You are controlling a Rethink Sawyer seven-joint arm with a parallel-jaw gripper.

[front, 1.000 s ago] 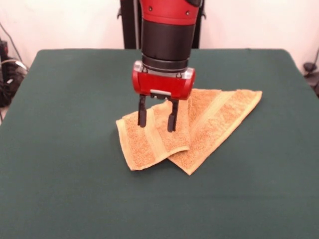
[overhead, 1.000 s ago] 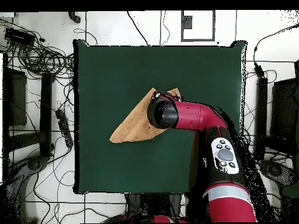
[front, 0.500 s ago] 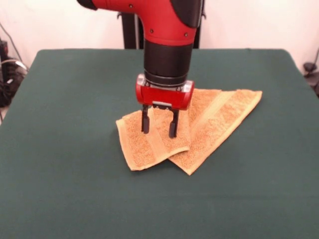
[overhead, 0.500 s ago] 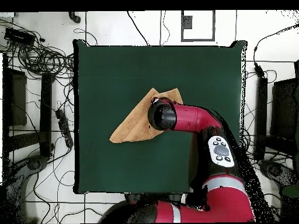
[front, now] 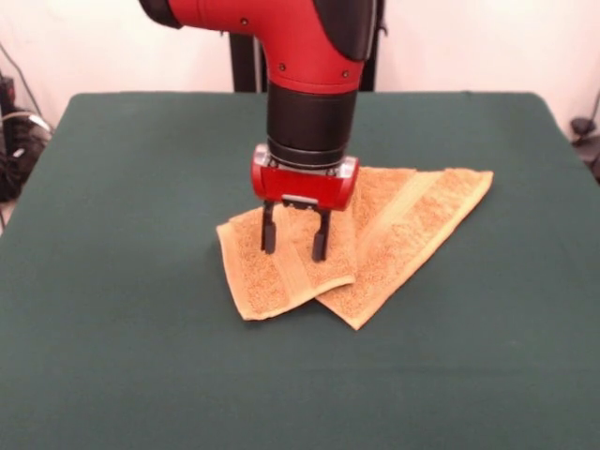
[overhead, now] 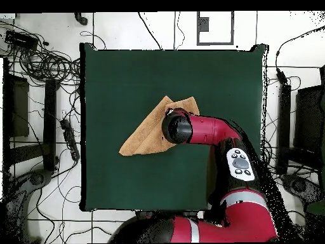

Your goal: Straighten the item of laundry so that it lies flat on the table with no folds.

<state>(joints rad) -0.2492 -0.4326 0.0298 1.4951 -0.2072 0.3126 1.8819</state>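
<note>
Looking at the desk [front: 112,328], I see the towel [front: 412,220] near its middle, folded over itself. My hand [front: 294,248] points down with its fingers [front: 268,237] spread apart, tips at the folded flap [front: 272,277].

Since a second ago the gripper [front: 293,246] has dropped a little lower onto the folded flap of the towel [front: 281,272], fingers apart, then eased slightly toward the picture's left in the front view; the arm [overhead: 209,129] has swung round, its elbow now showing at upper left
</note>
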